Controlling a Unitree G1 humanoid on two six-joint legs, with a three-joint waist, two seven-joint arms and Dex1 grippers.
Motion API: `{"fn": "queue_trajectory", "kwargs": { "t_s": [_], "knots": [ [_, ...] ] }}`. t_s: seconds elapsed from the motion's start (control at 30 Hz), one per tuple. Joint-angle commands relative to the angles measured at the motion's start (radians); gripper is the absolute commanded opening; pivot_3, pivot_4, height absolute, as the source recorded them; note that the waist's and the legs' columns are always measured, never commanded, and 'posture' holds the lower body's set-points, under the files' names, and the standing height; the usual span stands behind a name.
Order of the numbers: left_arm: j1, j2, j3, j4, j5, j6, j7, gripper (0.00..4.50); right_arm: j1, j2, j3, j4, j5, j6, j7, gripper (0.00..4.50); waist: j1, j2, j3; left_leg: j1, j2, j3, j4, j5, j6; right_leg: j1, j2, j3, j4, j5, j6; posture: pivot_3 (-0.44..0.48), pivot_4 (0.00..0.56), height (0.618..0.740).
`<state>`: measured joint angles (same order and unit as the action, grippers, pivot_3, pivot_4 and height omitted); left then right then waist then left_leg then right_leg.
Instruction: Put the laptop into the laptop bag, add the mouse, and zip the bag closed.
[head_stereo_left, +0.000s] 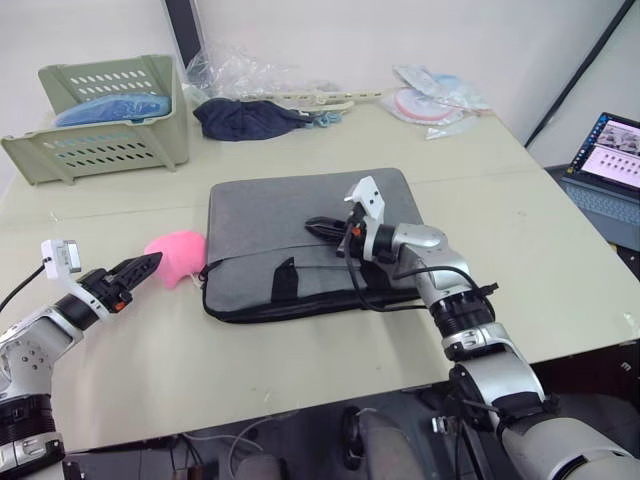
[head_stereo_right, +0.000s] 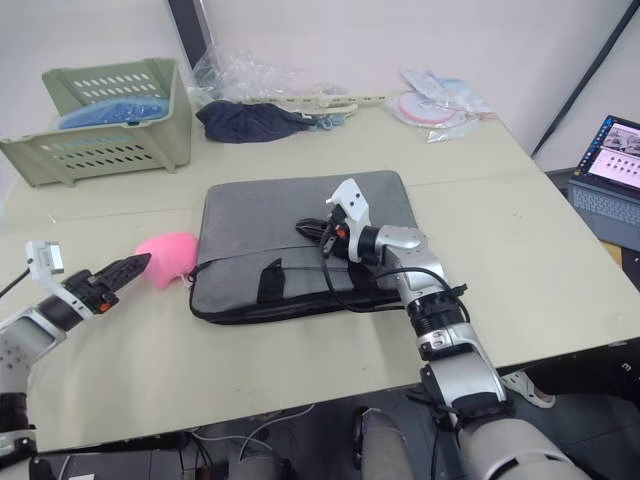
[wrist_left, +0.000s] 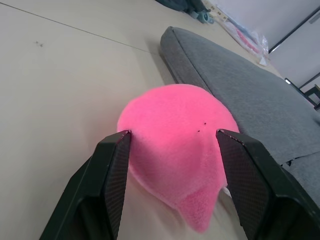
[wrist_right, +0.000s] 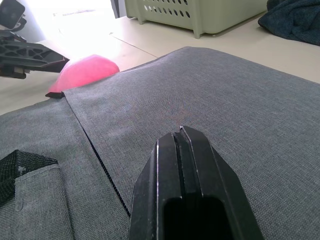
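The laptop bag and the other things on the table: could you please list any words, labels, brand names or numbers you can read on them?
None can be read.
The laptop bag: plain grey fabric, no lettering visible.
Green basket: no label visible.
Packets at the table's far edge: any print is too small and blurred to read.
Open laptop screen beside the table: content is too small to read.

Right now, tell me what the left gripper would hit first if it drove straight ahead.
The pink fluffy charm. The left gripper points straight at it with open fingers flanking it; the laptop bag lies just beyond. Whether the fingers touch the charm is unclear.
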<state>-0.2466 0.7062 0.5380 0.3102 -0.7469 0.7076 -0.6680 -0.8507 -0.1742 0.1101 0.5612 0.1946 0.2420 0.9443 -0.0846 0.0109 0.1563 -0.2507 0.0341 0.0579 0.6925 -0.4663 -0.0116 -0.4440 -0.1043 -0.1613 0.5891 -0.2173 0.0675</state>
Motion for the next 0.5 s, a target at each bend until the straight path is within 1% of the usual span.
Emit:
{"fn": "queue_trajectory", "kwargs": {
  "t_s": [0.03, 0.23, 0.3, 0.33, 0.37, 0.4, 0.47, 0.5],
  "knots": [
    [-0.024, 0.008, 0.012, 0.022, 0.018, -0.026, -0.002, 2.94, 0.055, 0.008, 0.036, 0.061, -0.025, 0.051, 0.0, 0.05, 0.0, 0.0, 0.0, 0.0, 0.0, 0.0, 0.0, 0.0, 0.0, 0.0, 0.0, 0.0, 0.0, 0.0, 0.0, 0.0, 0.15, 0.74],
    [-0.038, 0.005, 0.03, 0.039, 0.026, -0.042, 0.011, 2.94, 0.058, 0.008, 0.037, 0.059, -0.027, 0.051, 0.0, 0.05, 0.0, 0.0, 0.0, 0.0, 0.0, 0.0, 0.0, 0.0, 0.0, 0.0, 0.0, 0.0, 0.0, 0.0, 0.0, 0.0, 0.15, 0.74],
    [-0.032, 0.006, 0.018, 0.034, 0.031, -0.036, 0.006, 2.94, 0.058, 0.008, 0.037, 0.06, -0.027, 0.05, 0.0, 0.05, 0.001, 0.0, 0.0, 0.0, 0.0, 0.0, 0.0, 0.0, 0.0, 0.0, 0.0, 0.0, 0.0, 0.0, 0.0, 0.0, 0.15, 0.74],
    [-0.033, 0.003, 0.015, 0.039, 0.029, -0.031, 0.002, 3.33, 0.058, 0.009, 0.037, 0.06, -0.028, 0.049, 0.0, 0.0, 0.001, 0.0, 0.0, 0.0, 0.0, 0.0, 0.0, 0.0, 0.0, 0.0, 0.0, 0.0, 0.0, 0.0, 0.0, 0.0, 0.15, 0.74],
    [-0.034, 0.001, 0.013, 0.042, 0.028, -0.026, -0.001, 3.43, 0.058, 0.009, 0.037, 0.06, -0.028, 0.049, 0.0, 0.0, 0.001, 0.0, 0.0, 0.0, 0.0, 0.0, 0.0, 0.0, 0.0, 0.0, 0.0, 0.0, 0.0, 0.0, 0.0, 0.0, 0.15, 0.74],
    [-0.035, -0.001, 0.011, 0.046, 0.03, -0.028, -0.002, 3.67, 0.058, 0.01, 0.037, 0.061, -0.029, 0.048, 0.0, 0.0, 0.001, 0.0, 0.0, 0.0, 0.0, 0.0, 0.0, 0.0, 0.0, 0.0, 0.0, 0.0, 0.0, 0.0, 0.0, 0.0, 0.15, 0.74],
    [-0.034, -0.003, -0.012, 0.042, 0.048, -0.03, -0.001, 4.46, 0.057, 0.01, 0.038, 0.062, -0.029, 0.048, 0.001, 0.0, 0.001, 0.0, 0.0, 0.0, 0.0, 0.0, 0.0, 0.0, 0.0, 0.0, 0.0, 0.0, 0.0, 0.0, 0.0, 0.0, 0.15, 0.74],
    [-0.034, -0.004, -0.026, 0.041, 0.06, -0.034, -0.002, 4.46, 0.057, 0.01, 0.038, 0.062, -0.029, 0.048, 0.001, 0.0, 0.001, 0.0, 0.0, 0.0, 0.0, 0.0, 0.0, 0.0, 0.0, 0.0, 0.0, 0.0, 0.0, 0.0, 0.0, 0.0, 0.15, 0.74]
  ]
}}
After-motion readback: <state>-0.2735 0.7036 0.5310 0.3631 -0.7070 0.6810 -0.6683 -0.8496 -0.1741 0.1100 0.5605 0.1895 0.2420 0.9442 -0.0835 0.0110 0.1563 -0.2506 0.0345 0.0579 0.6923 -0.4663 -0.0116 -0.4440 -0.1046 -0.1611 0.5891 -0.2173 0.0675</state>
